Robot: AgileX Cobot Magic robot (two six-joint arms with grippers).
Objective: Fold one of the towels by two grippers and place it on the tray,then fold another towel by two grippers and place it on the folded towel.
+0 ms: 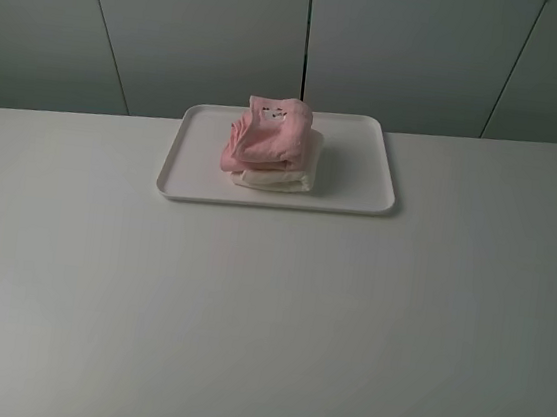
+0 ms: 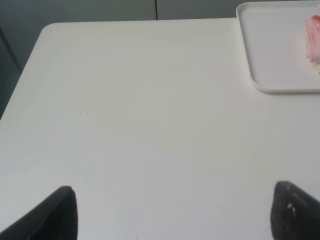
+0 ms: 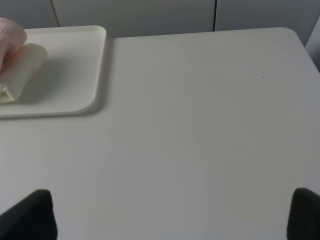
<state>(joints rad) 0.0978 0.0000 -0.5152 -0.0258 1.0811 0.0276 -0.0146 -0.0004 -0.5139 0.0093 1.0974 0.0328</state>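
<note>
A wide white table (image 1: 267,308) is filling most of the high view, running back to a grey panelled wall (image 1: 198,28). Toward the far edge of the table, near its middle, a flat white tray (image 1: 195,164) is lying with its long side facing the camera. On the tray, roughly at its centre, the cream-white towel (image 1: 280,180) is sitting folded into a thick bundle, and the pink towel (image 1: 270,135) is resting folded directly on top of it, covering most of it so that only the cream towel's lower front edge and right side are showing. A small label with dark marks is facing up on the pink towel's top fold. Neither arm is appearing in the high view. In the left wrist view the left end effector (image 2: 172,212) is hanging over bare table with its two black fingers spread wide and gripping nothing, the tray's corner lying well away from it. In the right wrist view the right end effector (image 3: 172,215) is likewise standing wide apart and empty over bare table, well clear of the tray.
</note>
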